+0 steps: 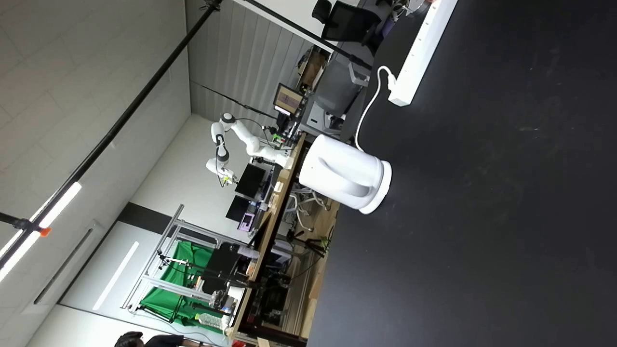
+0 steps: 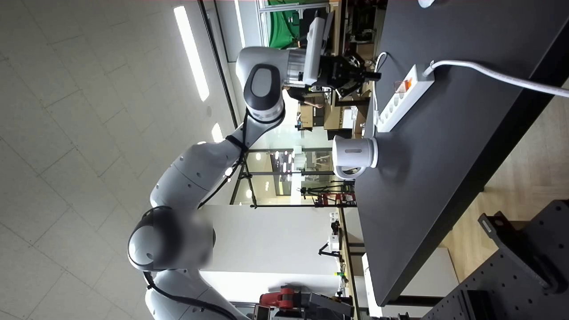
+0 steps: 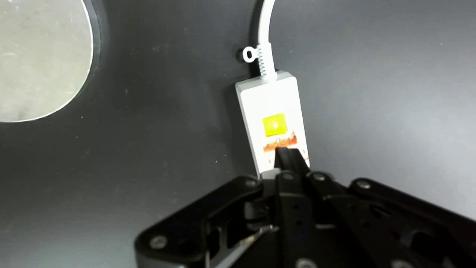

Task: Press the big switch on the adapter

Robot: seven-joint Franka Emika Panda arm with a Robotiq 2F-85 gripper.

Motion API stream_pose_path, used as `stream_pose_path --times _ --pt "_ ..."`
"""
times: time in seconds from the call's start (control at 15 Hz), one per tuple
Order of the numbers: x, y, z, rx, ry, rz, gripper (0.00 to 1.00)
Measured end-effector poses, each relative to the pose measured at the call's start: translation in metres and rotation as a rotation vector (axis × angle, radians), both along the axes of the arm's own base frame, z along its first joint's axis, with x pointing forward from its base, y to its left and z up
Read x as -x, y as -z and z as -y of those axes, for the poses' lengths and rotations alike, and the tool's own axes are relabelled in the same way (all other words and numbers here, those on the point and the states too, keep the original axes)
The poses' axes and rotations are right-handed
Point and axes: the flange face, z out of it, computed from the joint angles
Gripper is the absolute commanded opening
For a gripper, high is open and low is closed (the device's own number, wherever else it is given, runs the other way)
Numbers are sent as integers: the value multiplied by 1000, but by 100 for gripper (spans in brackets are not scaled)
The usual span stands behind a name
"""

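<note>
The adapter is a long white bar on the dark table, seen in both exterior views [image 1: 423, 55] [image 2: 410, 103] and in the wrist view [image 3: 271, 98]. Its big switch shows orange in an exterior view [image 2: 406, 84] and bright yellow in the wrist view [image 3: 275, 124]. A reddish-orange strip lies beside the switch in the wrist view. My gripper [image 2: 378, 76] is shut with nothing between the fingers and points down above the switch end, apart from the bar. In the wrist view its fingertips [image 3: 287, 149] overlap the bar just below the yellow switch. They hide part of the bar.
A white drum-shaped appliance with a handle [image 1: 342, 173] [image 2: 353, 153] stands near the bar's far end. A thick white cord [image 2: 489, 74] [image 3: 264, 22] leaves the switch end. A thin white cord [image 1: 367, 112] loops at the other end. A round pale disc [image 3: 41, 56] lies upper left.
</note>
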Motion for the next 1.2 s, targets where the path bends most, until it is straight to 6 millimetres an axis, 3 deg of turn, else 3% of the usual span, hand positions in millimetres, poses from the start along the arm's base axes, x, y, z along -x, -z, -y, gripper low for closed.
stream_pose_path --times 0.6,1.2 --pt "-7 52 -15 -6 -27 15 0" --pt "-4 63 -17 -14 -28 -1 0"
